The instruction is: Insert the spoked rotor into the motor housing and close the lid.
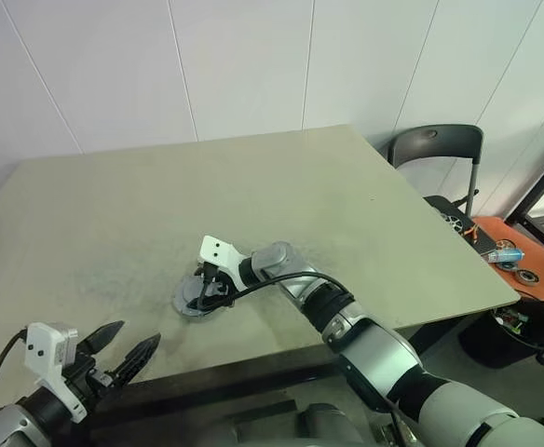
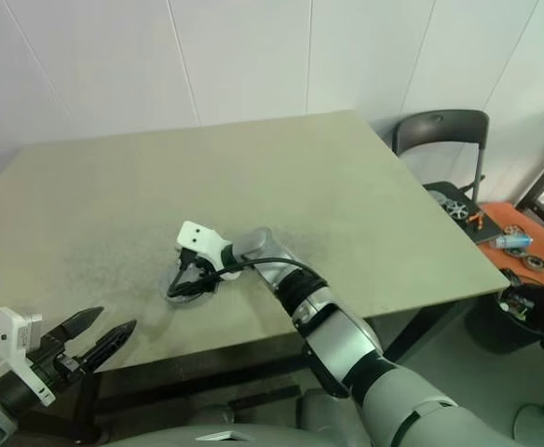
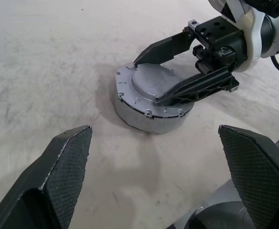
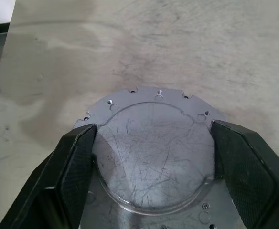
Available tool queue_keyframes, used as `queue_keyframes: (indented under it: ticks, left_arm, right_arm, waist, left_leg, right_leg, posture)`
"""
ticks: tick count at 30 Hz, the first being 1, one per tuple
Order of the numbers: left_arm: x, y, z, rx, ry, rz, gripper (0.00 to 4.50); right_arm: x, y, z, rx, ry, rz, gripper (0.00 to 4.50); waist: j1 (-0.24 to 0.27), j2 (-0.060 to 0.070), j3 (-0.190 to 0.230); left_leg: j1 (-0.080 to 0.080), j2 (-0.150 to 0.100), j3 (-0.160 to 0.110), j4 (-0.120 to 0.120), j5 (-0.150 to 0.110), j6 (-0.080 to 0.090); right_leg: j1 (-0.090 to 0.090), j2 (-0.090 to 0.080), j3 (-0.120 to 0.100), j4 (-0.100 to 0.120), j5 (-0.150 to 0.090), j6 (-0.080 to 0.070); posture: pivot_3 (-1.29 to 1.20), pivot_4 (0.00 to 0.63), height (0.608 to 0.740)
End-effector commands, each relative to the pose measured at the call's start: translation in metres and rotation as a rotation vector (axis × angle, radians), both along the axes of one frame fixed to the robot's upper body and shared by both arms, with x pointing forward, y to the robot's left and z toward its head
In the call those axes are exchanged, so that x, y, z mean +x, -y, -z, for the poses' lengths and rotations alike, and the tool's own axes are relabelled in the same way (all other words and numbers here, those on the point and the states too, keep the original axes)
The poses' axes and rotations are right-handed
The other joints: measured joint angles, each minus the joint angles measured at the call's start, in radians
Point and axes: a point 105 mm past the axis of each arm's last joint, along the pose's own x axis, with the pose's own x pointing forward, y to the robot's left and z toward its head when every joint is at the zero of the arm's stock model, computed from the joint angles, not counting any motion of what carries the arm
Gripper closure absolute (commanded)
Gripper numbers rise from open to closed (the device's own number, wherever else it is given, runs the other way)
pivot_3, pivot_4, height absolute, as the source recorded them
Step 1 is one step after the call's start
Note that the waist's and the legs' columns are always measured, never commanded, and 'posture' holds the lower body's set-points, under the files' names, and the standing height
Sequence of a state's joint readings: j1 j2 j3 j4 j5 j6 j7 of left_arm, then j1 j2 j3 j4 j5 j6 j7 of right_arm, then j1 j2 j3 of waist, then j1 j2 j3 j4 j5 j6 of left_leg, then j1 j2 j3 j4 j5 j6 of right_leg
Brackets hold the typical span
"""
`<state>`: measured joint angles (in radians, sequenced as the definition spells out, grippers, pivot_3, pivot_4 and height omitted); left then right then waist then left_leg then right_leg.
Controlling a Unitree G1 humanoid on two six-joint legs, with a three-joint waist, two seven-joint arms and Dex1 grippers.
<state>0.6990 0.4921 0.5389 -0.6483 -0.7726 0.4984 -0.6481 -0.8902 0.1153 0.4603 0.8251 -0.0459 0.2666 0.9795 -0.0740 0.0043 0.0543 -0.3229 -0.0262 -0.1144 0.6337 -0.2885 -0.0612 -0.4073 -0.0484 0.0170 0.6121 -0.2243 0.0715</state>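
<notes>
The left gripper (image 1: pixel 123 352) is hovering off the table's (image 1: pixel 365 214) near edge toward its left corner, fingers spread wide and holding nothing. Just inside that near edge, roughly midway along it, the motor housing (image 3: pixel 151 117) is sitting flat with its lid (image 4: pixel 154 143) closed on top — a scratched silver disc with small holes round the rim. The right gripper (image 3: pixel 180 67) is reaching over it, its two black fingers standing apart on either side of the lid's raised centre — whether they touch it I cannot tell.

The silvery lid (image 3: pixel 155 85) lies closed, flat atop the round motor housing (image 3: pixel 149 119).
</notes>
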Motion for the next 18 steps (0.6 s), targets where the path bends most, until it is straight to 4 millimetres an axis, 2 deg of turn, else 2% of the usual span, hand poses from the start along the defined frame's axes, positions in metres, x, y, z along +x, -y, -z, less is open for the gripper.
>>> queue_keyframes:
  ticks: [1,14,18]
  left_arm:
    - [0.003,0.001,-0.012,0.023,0.039,0.017,0.0]
    - [0.002,0.003,-0.012,0.017,0.039,0.021,0.0]
    - [-0.002,0.005,-0.011,0.018,0.027,0.031,0.0]
  right_arm:
    - [-0.005,0.0,0.004,-0.061,-0.023,-0.04,1.02]
    - [0.0,0.004,-0.006,-0.03,-0.003,-0.03,1.02]
    - [0.0,0.007,0.0,-0.05,-0.007,-0.022,1.02]
  waist:
    - [0.001,0.0,0.0]
    - [0.003,-0.001,0.0]
    - [0.003,-0.001,0.0]
  left_leg:
    - [0.0,0.0,0.0,-0.001,0.0,-0.001]
    - [-0.001,0.0,0.001,-0.004,-0.001,0.0]
    - [-0.001,0.0,0.001,-0.004,-0.001,0.0]
  right_leg:
    - [0.0,0.0,0.0,0.001,0.0,0.0]
    - [0.0,0.003,0.001,0.002,-0.002,-0.001]
    - [-0.001,0.003,0.001,0.002,-0.002,-0.001]
  posture:
    - [0.0,0.0,0.74]
    - [0.0,0.0,0.74]
    - [0.0,0.0,0.74]
